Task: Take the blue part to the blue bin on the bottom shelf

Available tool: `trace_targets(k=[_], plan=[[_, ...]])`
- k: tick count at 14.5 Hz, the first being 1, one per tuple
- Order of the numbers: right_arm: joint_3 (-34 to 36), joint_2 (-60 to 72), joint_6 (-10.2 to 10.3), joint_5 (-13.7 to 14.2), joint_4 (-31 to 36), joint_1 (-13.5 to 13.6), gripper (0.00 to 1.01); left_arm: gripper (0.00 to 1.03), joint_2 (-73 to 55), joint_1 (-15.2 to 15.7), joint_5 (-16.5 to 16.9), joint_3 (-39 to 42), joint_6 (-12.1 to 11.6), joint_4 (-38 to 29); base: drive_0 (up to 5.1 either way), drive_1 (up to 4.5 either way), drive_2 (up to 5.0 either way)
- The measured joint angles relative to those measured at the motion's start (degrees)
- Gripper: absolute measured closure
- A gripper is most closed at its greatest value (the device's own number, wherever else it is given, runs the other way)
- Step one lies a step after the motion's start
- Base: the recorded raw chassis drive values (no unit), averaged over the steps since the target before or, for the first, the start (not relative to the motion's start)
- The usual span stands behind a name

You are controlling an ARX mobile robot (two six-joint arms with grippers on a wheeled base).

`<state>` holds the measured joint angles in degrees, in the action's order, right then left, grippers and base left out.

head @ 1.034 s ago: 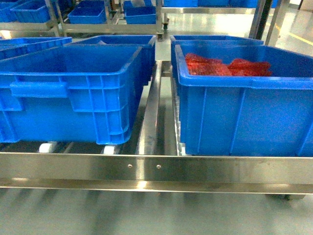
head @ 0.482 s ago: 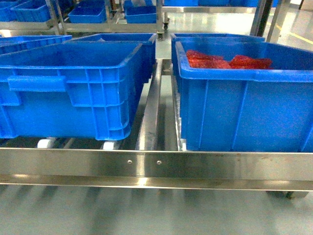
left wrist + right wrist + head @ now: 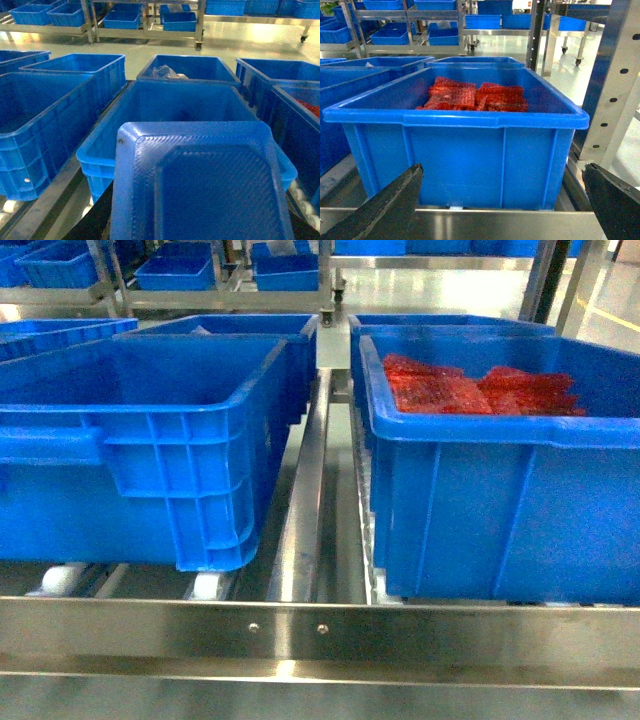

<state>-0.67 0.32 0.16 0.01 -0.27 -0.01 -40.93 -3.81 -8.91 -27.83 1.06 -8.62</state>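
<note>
I carry the blue part (image 3: 200, 185) in my left gripper, jaws hidden beneath it, so their grip is unclear; it hangs in front of the blue bin (image 3: 175, 107) on the bottom shelf (image 3: 320, 635). My right gripper (image 3: 502, 200) waits, spread wide.

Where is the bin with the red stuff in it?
The bin with red parts sits on the right of the head view, on the bottom shelf, beside the empty blue bin on its left. It fills the right wrist view.
</note>
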Motion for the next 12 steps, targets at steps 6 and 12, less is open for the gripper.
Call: trace_targets(k=[6, 12], plan=[[0.0, 0.0, 0.0, 0.0, 0.0, 0.0, 0.03, 0.6, 0.0, 0.0, -0.04, 0.0, 0.0, -0.02, 0.0, 4.04, -4.0], [0.0, 0.0, 0.0, 0.02, -0.04, 0.0, 0.03, 0.6, -0.28, 0.0, -0.02, 0.0, 0.0, -0.04, 0.1, 2.07, -2.0]])
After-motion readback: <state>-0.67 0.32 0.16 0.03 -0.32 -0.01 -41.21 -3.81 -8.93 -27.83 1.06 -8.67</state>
